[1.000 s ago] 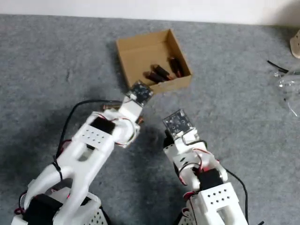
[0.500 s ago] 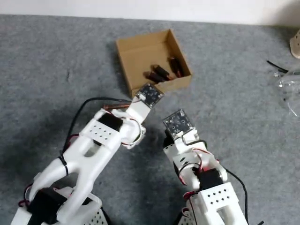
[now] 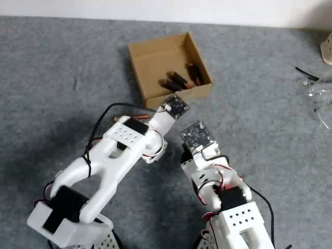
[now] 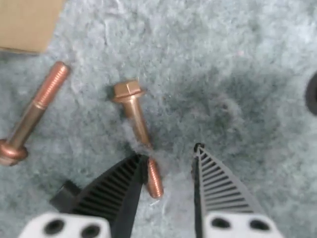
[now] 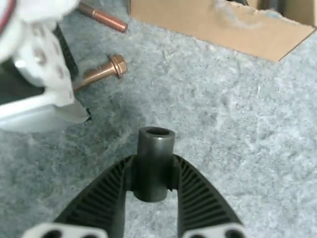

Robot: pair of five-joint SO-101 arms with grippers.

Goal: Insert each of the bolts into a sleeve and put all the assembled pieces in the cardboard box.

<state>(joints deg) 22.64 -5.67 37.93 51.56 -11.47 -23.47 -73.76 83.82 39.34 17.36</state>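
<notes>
Left gripper (image 4: 171,154) partly open above grey carpet (image 4: 237,59), copper flange-head bolt (image 4: 132,116) just beside one finger; second copper bolt (image 4: 32,116) near brown cardboard box (image 4: 25,22). Right gripper (image 5: 153,163) clamped on upright black cylindrical sleeve (image 5: 154,148).

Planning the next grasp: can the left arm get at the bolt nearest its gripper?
Likely yes: the left gripper is open over the bolt, whose threaded end lies inside the gap beside one finger, with nothing covering it.
</notes>
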